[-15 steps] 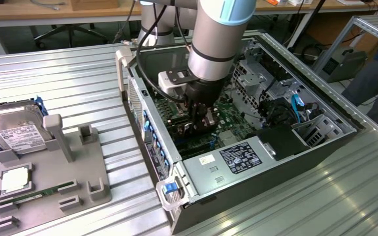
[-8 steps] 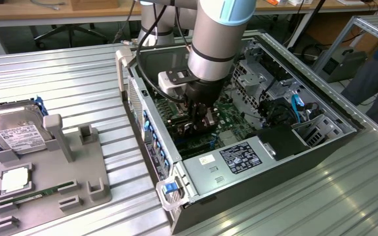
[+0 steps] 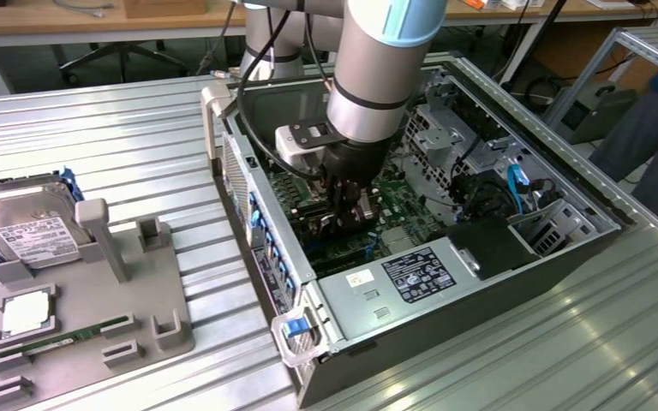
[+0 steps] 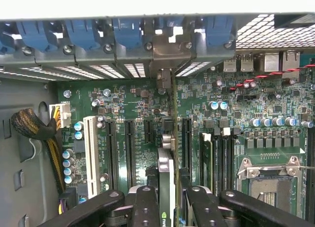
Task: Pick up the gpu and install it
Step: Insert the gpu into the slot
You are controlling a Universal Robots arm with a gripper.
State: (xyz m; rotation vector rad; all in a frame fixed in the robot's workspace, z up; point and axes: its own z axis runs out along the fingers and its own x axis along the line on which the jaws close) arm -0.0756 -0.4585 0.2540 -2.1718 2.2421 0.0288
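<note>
Black pincer [image 4: 166,200] clamps the gpu [image 4: 166,173] edge-on (lower edge hidden).

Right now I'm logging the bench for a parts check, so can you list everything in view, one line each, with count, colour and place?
computer case: one, grey and black, open on the metal table, centre of the exterior view.
motherboard: one, green, inside the case.
gpu: one, dark card seen edge-on, held upright over the motherboard slots.
parts holder: one, grey, on the table at the exterior view's left.
hard drive: one, silver with white label, at the holder's far end.
memory stick: one, green, lying in the holder.
processor: one, silvery, in the holder.
person: one, dark clothing, exterior view's right edge.
table: one, ribbed silver metal.
gripper: one, black, shut on the gpu, inside the case.
</note>
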